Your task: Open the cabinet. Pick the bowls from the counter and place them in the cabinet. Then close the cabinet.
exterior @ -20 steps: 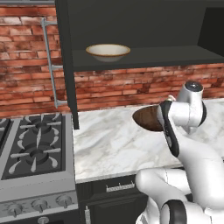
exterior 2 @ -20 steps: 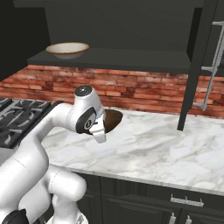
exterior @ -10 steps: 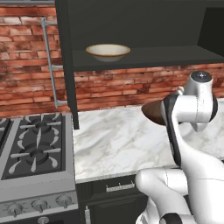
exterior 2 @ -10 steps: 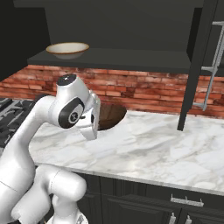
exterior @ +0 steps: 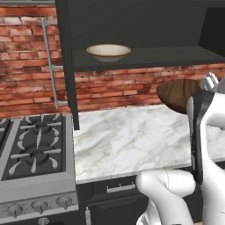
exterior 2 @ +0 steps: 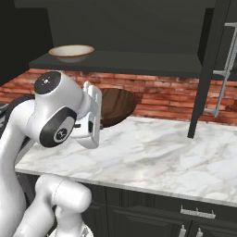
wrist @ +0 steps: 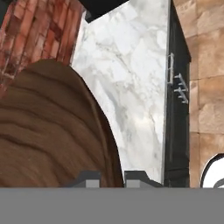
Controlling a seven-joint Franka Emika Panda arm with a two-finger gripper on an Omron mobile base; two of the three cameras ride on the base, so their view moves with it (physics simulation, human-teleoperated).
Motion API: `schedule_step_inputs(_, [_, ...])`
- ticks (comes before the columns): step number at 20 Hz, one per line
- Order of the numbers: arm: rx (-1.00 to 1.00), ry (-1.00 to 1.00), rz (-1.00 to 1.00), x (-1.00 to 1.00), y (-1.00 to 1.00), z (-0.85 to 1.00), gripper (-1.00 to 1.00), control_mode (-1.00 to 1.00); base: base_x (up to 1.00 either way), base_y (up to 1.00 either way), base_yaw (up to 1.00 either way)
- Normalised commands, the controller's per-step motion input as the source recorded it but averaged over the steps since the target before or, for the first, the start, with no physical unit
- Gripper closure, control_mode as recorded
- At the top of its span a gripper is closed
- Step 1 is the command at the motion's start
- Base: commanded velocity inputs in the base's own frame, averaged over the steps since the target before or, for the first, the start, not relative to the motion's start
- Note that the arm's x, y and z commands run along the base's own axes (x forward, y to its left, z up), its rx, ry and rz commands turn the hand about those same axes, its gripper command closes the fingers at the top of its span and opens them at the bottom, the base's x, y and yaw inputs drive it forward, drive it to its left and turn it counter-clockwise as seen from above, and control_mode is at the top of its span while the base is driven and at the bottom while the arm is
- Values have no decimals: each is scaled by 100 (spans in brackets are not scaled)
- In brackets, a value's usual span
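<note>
My gripper (wrist: 111, 177) is shut on the rim of the dark brown wood-grain bowl (exterior: 178, 94) and holds it tilted in the air above the counter (exterior: 127, 136), just below shelf height. From the other side the brown bowl (exterior 2: 115, 105) shows behind my hand, and it looms large at the left of the hand view (wrist: 48, 131). The cream bowl (exterior: 108, 51) with its tan rim stands on the shelf of the black cabinet (exterior: 145, 57). That cabinet is open, its left door (exterior: 66, 66) swung out edge-on and its right door (exterior 2: 210, 69) likewise.
A gas stovetop (exterior: 30, 149) with black grates lies left of the counter. The red brick wall (exterior: 123, 85) runs behind it. Dark drawers (exterior 2: 194, 213) sit under the marble (exterior 2: 162, 157). The shelf (exterior 2: 139, 62) has free room right of the cream bowl (exterior 2: 71, 52).
The arm has lifted the brown bowl from just above the counter up to near shelf height, shifting it to the right in the left base view. The cream bowl stayed put.
</note>
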Motion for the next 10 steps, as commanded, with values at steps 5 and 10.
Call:
schedule_step_inputs(5, [-1,-30,-6,-23,-6,53,100,-100,0,0,0])
schedule_step_inputs(10, [-1,-10,-11,15,0,37,100,-100,0,0,0])
